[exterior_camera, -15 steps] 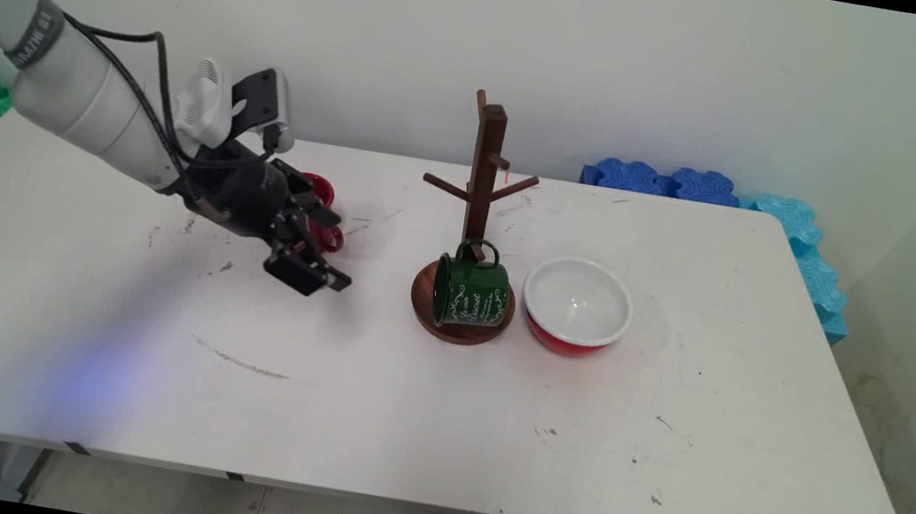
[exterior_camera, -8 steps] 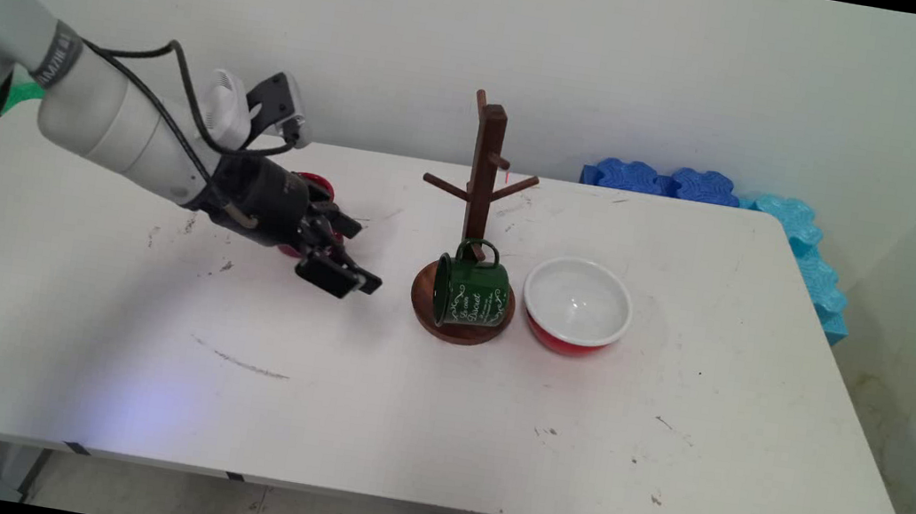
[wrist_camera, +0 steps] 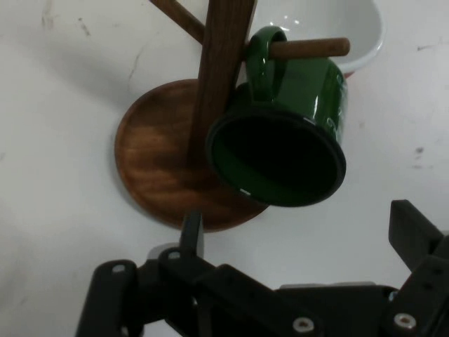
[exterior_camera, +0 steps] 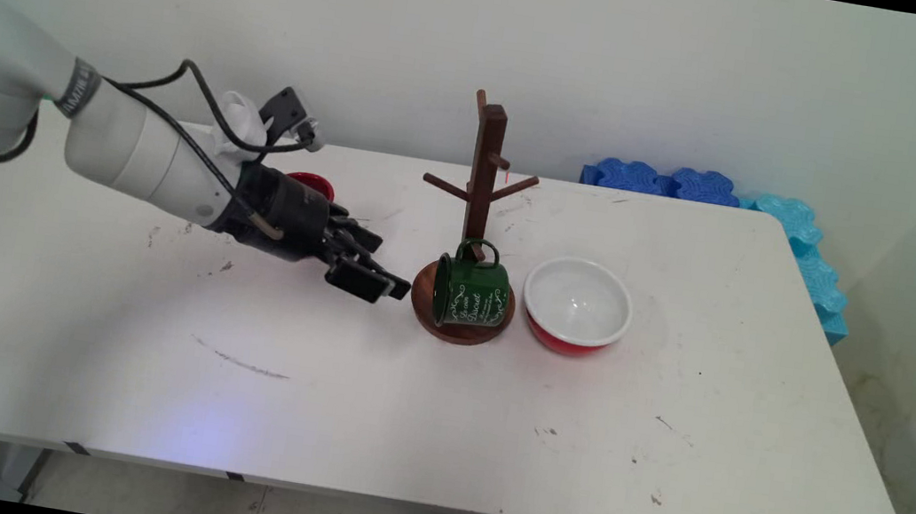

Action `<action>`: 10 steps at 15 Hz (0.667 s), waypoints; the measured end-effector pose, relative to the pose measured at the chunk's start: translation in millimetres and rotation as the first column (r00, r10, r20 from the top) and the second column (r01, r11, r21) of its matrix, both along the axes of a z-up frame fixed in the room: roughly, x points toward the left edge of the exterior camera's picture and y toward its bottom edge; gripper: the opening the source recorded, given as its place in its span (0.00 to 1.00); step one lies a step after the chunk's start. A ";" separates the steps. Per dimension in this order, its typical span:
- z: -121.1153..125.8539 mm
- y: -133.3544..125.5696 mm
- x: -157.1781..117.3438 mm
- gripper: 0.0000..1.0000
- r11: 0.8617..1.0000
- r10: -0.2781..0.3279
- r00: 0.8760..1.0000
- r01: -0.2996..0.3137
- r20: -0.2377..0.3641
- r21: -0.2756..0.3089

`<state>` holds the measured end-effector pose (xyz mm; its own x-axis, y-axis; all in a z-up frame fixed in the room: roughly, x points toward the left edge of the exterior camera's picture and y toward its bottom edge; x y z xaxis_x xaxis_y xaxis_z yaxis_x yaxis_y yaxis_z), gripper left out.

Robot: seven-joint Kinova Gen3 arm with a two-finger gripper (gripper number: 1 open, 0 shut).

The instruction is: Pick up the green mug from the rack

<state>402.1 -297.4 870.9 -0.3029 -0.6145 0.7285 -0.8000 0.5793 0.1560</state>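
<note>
A: claw (exterior_camera: 385,280) state?
B: Spread wide, holding nothing, low over the worktop (exterior_camera: 403,393), just left of the mug tree's (exterior_camera: 480,197) round base.
A: What's nearest?
B: Green mug (exterior_camera: 471,290), handle hooked on a low peg, mouth facing the claw. Not touching.
A: Around it?
B: Red bowl (exterior_camera: 578,303) with white inside just right of the base. A red item (exterior_camera: 314,184) behind the arm, toward the worktop's far edge.

- Green mug (exterior_camera: 471,291) with white script lettering, dark inside
- Dark brown wooden mug tree (exterior_camera: 480,197)
- Bowl (exterior_camera: 576,306): red outside, white inside
- Black claw (exterior_camera: 383,281)
- White tabletop (exterior_camera: 400,410) with grey scuff marks
- Blue foam pieces (exterior_camera: 666,181) by the wall
</note>
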 end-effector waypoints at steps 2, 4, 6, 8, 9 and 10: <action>-5.1 -0.3 -2.1 1.00 1.000 0.015 1.000 -0.015 -0.028 0.005; -10.2 -1.2 -4.3 1.00 0.999 0.031 0.998 -0.030 -0.057 0.010; -13.7 -2.2 -6.0 1.00 0.999 0.043 0.996 -0.042 -0.077 0.015; -16.9 -3.2 -7.6 1.00 0.998 0.055 0.994 -0.053 -0.097 0.021; -18.9 -3.8 -8.6 1.00 0.998 0.062 0.992 -0.059 -0.108 0.025; -21.2 -4.4 -9.7 1.00 0.997 0.069 0.990 -0.065 -0.120 0.030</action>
